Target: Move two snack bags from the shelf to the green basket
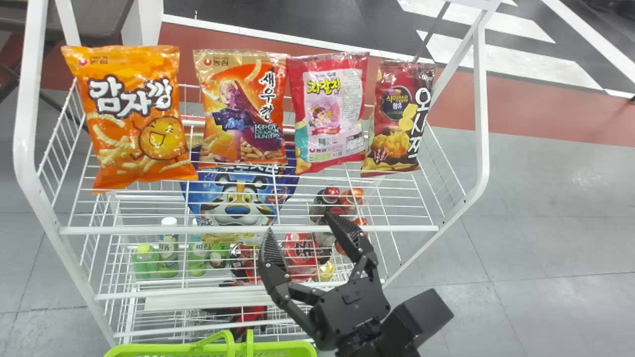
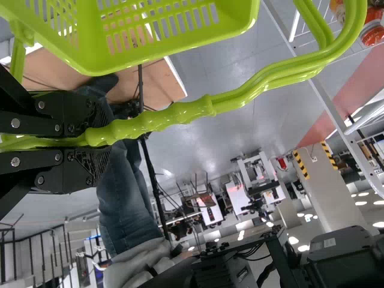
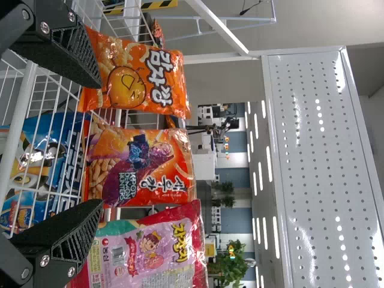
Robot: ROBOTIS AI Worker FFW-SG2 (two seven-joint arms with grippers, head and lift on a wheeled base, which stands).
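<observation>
Head view: four snack bags [image 1: 240,106] stand tall on the shelf [image 1: 124,230]. In front wait one green basket [image 1: 278,348] and the nearer right claw [image 1: 299,225], wide open. Left wrist view: the left claw [image 2: 101,140] pinches the basket handle [image 2: 180,114]. Right wrist view: the shelf's second bag from the left [image 3: 141,167] is straight ahead.

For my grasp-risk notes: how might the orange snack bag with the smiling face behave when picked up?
The orange snack bag looks puffed up, so it is probably light for its size. Its creased film suggests it would dent when squeezed, and the shiny surface may be slippery. Standing upright on its narrow end, it could tip if nudged.
</observation>
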